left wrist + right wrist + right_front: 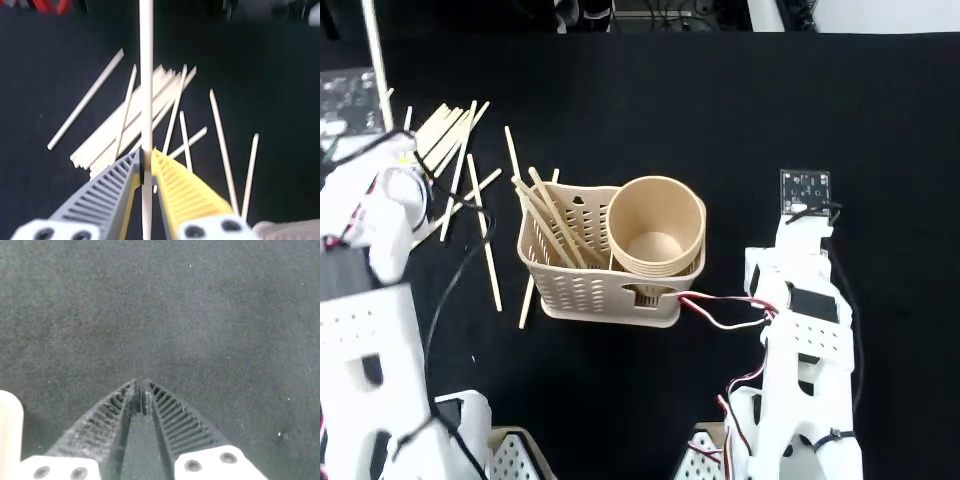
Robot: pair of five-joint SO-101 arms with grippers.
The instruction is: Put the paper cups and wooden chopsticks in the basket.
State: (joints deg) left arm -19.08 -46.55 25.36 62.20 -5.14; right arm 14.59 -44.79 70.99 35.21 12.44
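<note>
The step in hand is gathering chopsticks. The left gripper (146, 161) has its ribbed fingers pressed together on a single chopstick (146, 75), a thin, pale, straight wooden stick. It is held above the loose chopsticks (452, 140), which lie scattered at the far left of the surface (750, 110), a matte black cloth. The stacked paper cups (655, 245), smooth and round with rolled rims, already sit in the right part of the basket (590, 295), a cream plastic box with perforated walls. Several sticks (555, 222) lean in its left part. The next move, I judge, calls for carrying the held stick right to the basket and dropping it in lengthwise, clear of the rim. The right gripper (140, 390) sits right of the basket, fingers closed on nothing.
</note>
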